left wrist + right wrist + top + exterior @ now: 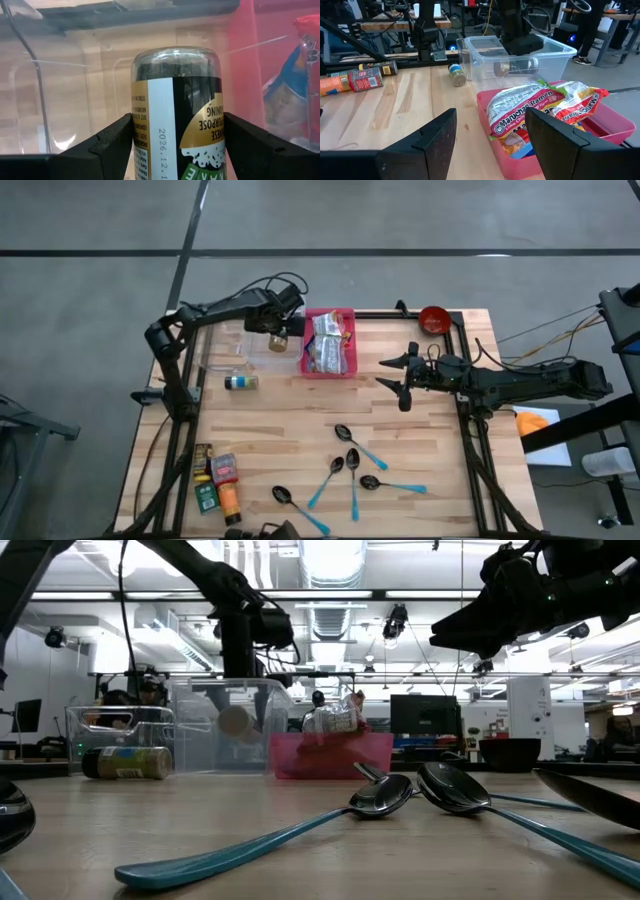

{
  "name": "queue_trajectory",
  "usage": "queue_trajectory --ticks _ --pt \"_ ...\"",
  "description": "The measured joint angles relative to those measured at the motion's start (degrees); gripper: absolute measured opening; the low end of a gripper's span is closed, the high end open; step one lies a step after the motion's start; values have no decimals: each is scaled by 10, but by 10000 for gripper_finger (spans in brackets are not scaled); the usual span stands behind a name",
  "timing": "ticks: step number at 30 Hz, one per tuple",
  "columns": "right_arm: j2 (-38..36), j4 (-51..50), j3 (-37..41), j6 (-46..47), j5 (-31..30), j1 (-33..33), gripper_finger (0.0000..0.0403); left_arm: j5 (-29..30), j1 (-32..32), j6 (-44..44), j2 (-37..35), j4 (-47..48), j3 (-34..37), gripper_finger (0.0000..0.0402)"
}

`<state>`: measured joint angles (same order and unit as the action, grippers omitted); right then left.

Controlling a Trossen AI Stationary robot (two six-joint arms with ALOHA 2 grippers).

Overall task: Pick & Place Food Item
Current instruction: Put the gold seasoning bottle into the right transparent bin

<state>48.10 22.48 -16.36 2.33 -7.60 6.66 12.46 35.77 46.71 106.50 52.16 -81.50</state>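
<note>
My left gripper (280, 330) reaches down into a clear plastic container (250, 350) at the table's far left. It is shut on a seasoning jar (177, 110) with a black and gold label. The jar also shows through the container wall in the low view (235, 722) and the right wrist view (517, 65). A pink bin (345, 370) right of the container holds ramen packets (535, 107). My right gripper (398, 375) waits open at the table's right, level, facing the bin, with nothing between its fingers. My left gripper pinches the jar's two opposite round sides (140, 130) between its two fingers (112, 142), about the middle of its length. The fingers come steeply from above and lie across the jar. The jar lies roughly level inside the container walls, above the container floor.
A second small jar (240, 382) lies on its side near the container. Several bottles and packets (218, 480) lie at the near left corner. Several teal-handled spoons (350, 470) are spread over the near middle. A red bowl (433, 318) stands at the far right.
</note>
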Motion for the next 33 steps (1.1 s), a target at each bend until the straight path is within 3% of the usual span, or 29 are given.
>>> queue_trajectory --ticks 18,33 --pt "0 0 0 0 1 0 235 2 0 -16 -4 -26 17 273" --pt "0 0 0 3 0 0 235 -52 -7 -316 -56 -46 21 274"
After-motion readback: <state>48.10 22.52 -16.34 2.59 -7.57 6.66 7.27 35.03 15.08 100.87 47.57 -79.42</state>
